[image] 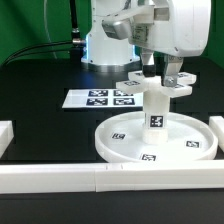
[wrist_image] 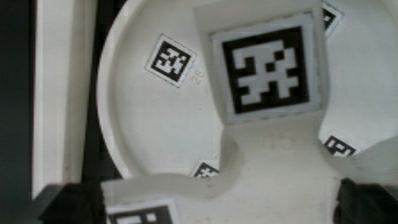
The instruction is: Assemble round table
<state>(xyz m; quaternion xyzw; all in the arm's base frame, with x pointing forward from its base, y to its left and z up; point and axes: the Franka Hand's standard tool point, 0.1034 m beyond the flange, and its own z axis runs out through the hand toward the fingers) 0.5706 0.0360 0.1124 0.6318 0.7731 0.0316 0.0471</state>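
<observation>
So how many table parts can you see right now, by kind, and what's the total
Round disc: 1
Cylinder leg, standing upright on the disc: 1
Cross-shaped foot piece, on top of the leg: 1
Total: 3

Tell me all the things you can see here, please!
round disc: one, white, flat on the black table, near the front rail
leg: one, white, standing upright in the middle of the disc
foot piece: one, white, cross-shaped, on top of the leg
marker board: one, white with black tags, behind the disc toward the exterior view's left
border rails: white, along the table's front and sides
table: one, black
hand: one, white and grey, open, at the foot piece
</observation>
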